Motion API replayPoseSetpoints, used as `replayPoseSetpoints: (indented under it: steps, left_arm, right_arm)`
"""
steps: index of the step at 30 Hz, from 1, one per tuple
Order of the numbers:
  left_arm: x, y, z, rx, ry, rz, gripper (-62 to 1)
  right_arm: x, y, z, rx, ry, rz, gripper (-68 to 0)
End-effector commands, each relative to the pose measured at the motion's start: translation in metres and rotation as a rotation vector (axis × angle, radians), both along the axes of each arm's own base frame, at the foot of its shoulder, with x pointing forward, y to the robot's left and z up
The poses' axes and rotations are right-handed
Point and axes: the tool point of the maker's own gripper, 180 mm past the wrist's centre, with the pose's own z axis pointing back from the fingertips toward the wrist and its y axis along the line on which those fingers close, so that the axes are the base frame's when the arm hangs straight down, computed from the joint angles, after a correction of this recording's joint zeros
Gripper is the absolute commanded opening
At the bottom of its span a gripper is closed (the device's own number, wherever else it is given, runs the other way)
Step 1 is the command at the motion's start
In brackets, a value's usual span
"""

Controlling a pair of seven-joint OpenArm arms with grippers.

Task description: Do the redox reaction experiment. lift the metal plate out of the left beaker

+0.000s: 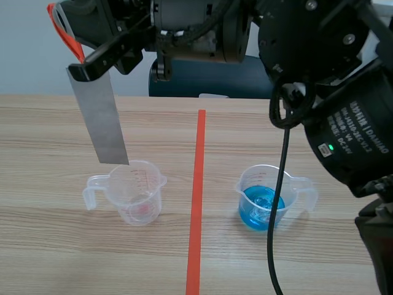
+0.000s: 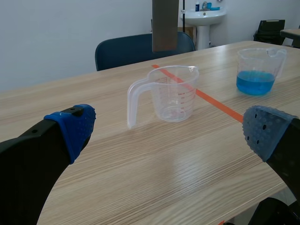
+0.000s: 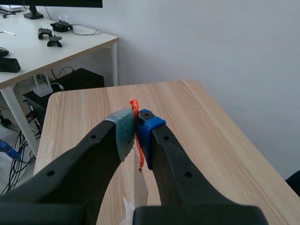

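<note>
A grey metal plate point(image 1: 101, 123) hangs upright, its lower end just above the rim of the clear left beaker point(image 1: 132, 193). My right gripper point(image 1: 92, 67), reaching across from the right, is shut on the plate's top end, where an orange strip point(image 1: 64, 27) sticks out. In the right wrist view the pads point(image 3: 124, 133) press together on that orange strip point(image 3: 135, 107), with the plate point(image 3: 139, 190) edge-on below. My left gripper point(image 2: 168, 129) stands open, low over the table, with the beaker point(image 2: 173, 93) ahead of it and the plate point(image 2: 165, 23) above the beaker.
A second beaker point(image 1: 264, 200) with blue liquid stands right of the orange-red tape line point(image 1: 198, 196); a black cable point(image 1: 279, 203) hangs in front of it. That beaker point(image 2: 258, 70) also shows ahead of the left gripper. A blue chair point(image 1: 209, 83) sits behind the table.
</note>
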Motion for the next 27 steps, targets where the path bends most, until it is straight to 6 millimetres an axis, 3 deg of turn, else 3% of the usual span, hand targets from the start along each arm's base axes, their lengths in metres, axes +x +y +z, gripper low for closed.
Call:
replayPoseSetpoints:
  steps: [1, 27]
  left_arm:
    - [-0.0011, 0.0023, 0.0102, -0.018, -0.043, -0.008, 1.4]
    - [0.0014, 0.0077, 0.0122, -0.028, -0.05, 0.025, 1.4]
  right_arm:
    - [0.0005, -0.002, 0.019, 0.032, -0.043, -0.002, -67.3]
    - [0.0041, -0.0046, 0.0238, 0.038, -0.033, -0.04, -67.3]
